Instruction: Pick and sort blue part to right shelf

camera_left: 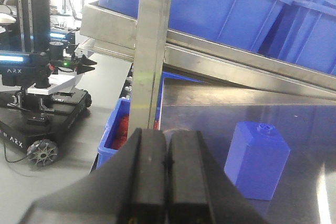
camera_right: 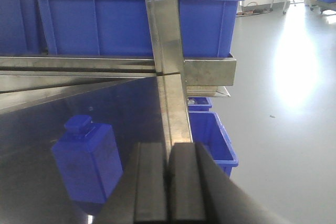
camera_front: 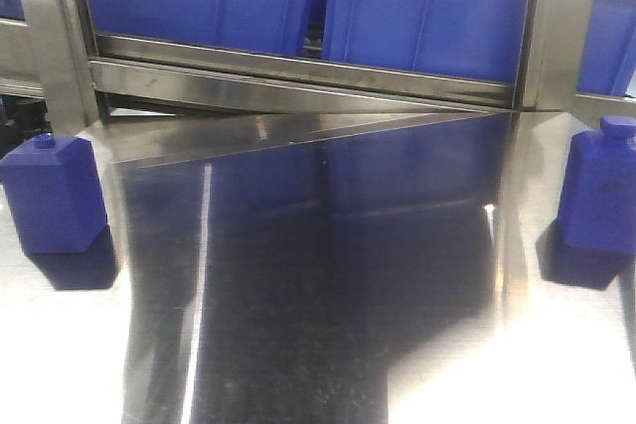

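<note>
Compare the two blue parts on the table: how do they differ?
The left blue part has a small cap and sloped shoulders; the right blue part has a bigger, raised cap. The left one stands at the left of the table, the right one at its right. Both stand upright.

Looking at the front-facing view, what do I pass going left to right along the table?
First the left blue part → then the shiny steel tabletop in the middle → last the right blue part at the frame's edge.
</note>
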You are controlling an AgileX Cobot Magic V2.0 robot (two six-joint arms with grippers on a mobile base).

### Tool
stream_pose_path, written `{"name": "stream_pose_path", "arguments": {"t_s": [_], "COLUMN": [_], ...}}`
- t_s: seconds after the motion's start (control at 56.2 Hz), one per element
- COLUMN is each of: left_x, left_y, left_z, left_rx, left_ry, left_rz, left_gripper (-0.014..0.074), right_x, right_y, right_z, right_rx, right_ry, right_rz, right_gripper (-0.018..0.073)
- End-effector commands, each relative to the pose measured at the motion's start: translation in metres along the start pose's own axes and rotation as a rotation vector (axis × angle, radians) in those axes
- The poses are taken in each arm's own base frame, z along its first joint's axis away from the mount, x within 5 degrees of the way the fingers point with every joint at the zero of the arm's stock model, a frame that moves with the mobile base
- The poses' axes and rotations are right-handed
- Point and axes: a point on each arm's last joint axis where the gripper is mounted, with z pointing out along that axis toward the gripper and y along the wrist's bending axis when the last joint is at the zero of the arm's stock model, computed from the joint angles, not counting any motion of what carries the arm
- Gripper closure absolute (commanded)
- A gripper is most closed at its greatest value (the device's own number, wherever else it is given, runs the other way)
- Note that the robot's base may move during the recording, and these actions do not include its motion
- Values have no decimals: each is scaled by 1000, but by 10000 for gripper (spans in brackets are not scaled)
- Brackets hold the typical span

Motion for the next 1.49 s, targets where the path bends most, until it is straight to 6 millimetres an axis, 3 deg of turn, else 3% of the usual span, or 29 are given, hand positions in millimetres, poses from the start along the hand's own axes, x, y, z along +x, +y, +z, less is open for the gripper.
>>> {"name": "stream_pose_path", "arguments": {"t_s": [0.0,0.267,0.623,0.747,0.979,1.174,1.317,1.477], "left_x": [4,2,-13,-39,-116,-161,-173,-175], "left_y": [1,1,0,-3,-17,-26,-31,-36], "left_z": [-1,-1,-3,-9,-18,6,36,68], "left_rx": [2,3,10,21,28,30,66,110], "left_ry": [-72,-87,-257,-343,-155,94,250,421], "left_rz": [-8,-8,-10,-10,26,65,135,93], "left_gripper": [472,472,472,472,468,444,310,132], "right_x": [-11,-11,-11,-11,-11,-11,-11,-11], "right_y": [2,2,2,2,2,2,2,2], "right_z": [-2,-2,-2,-2,-2,-2,-2,-2], "right_rx": [-16,-16,-16,-16,-16,-16,-16,-16], "right_ry": [-107,-107,-107,-107,-108,-107,-107,-107], "right_rz": [-20,-20,-20,-20,-20,-20,-20,-20], "right_gripper": [508,508,508,508,508,508,508,508]}}
